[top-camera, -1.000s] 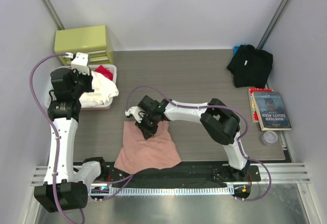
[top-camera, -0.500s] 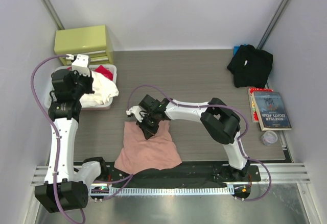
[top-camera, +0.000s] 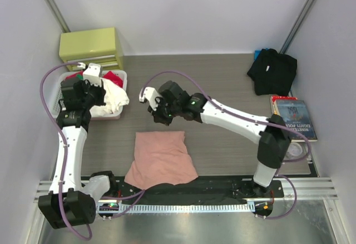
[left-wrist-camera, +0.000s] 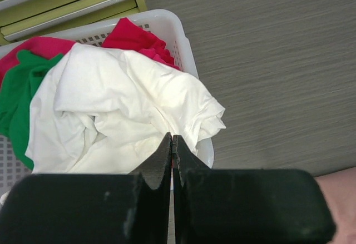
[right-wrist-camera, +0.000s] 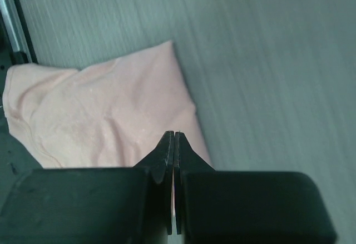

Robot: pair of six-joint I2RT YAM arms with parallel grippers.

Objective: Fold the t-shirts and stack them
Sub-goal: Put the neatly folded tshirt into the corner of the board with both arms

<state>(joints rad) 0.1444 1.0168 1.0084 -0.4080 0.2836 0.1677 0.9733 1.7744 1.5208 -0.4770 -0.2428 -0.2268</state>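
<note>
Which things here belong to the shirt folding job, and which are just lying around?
Job: folded pink t-shirt; black t-shirt; probably the clothes in the white basket.
Lying about: green drawer unit; book; small clear container.

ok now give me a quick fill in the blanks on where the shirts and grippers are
1. The folded t-shirt at the near edge of the table is ____.
2. The black t-shirt lies bunched at its far ____ corner.
3. The topmost cloth in the basket is ____.
4. Both the left gripper and the right gripper are ____.
Missing words: pink; right; white; shut
</note>
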